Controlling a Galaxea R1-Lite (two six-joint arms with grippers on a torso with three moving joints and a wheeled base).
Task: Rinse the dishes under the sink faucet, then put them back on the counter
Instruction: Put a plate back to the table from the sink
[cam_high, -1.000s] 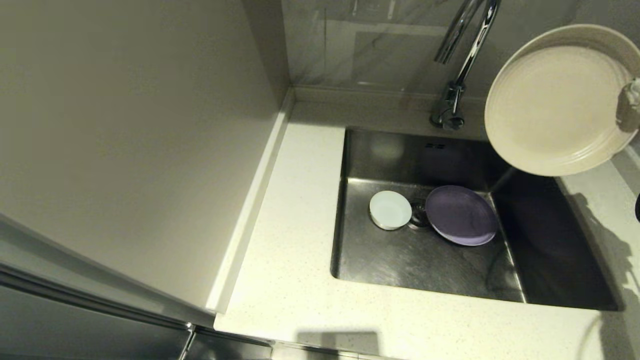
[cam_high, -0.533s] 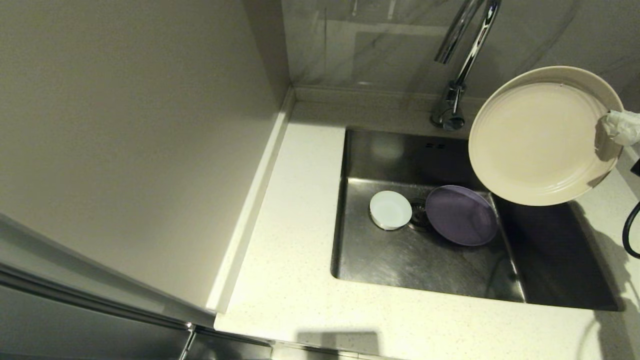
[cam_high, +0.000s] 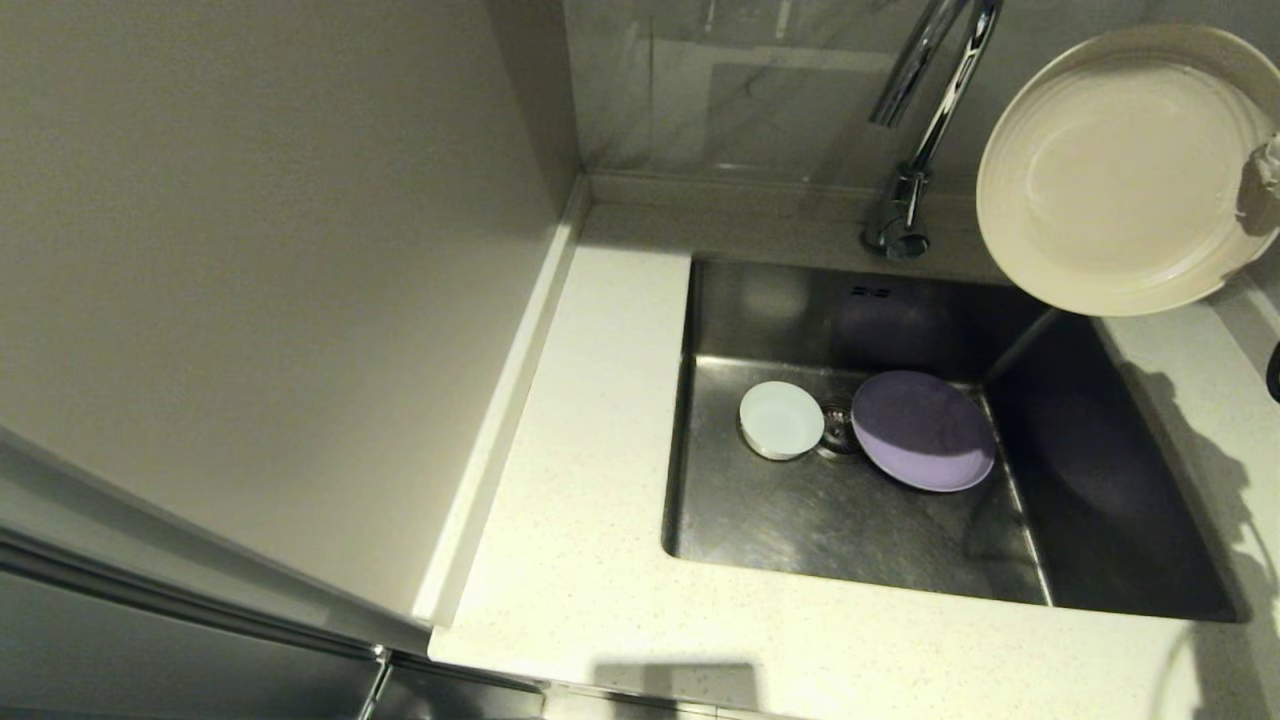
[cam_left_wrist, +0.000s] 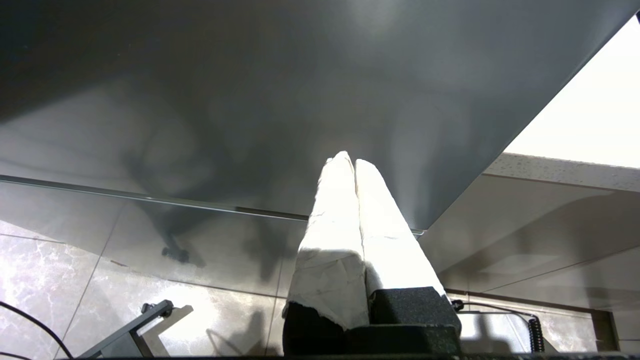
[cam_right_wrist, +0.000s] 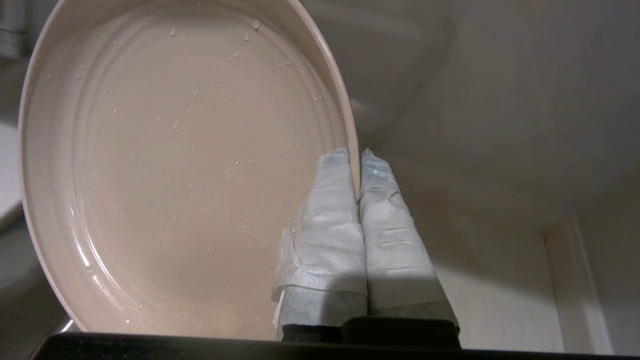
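Observation:
My right gripper (cam_high: 1268, 180) (cam_right_wrist: 355, 159) is shut on the rim of the beige plate (cam_high: 1120, 170) (cam_right_wrist: 175, 165), held tilted in the air at the right of the chrome faucet (cam_high: 920, 110), above the sink's back right corner. Water drops dot the plate. On the floor of the steel sink (cam_high: 800, 520) sit the small white bowl (cam_high: 781, 419) and the lavender plate (cam_high: 922, 430), either side of the drain (cam_high: 836, 432). My left gripper (cam_left_wrist: 348, 161) is shut on nothing, parked low beside a grey cabinet panel, out of the head view.
The speckled counter (cam_high: 590, 520) runs along the sink's left and front, with a narrower strip (cam_high: 1180, 400) at its right. A tall grey wall panel (cam_high: 250, 300) stands at the left. A tiled wall rises behind the faucet.
The beige plate dipped down and left over the sink half a second ago, and has since risen back up to the right with my right gripper. The bowl and lavender plate have not moved.

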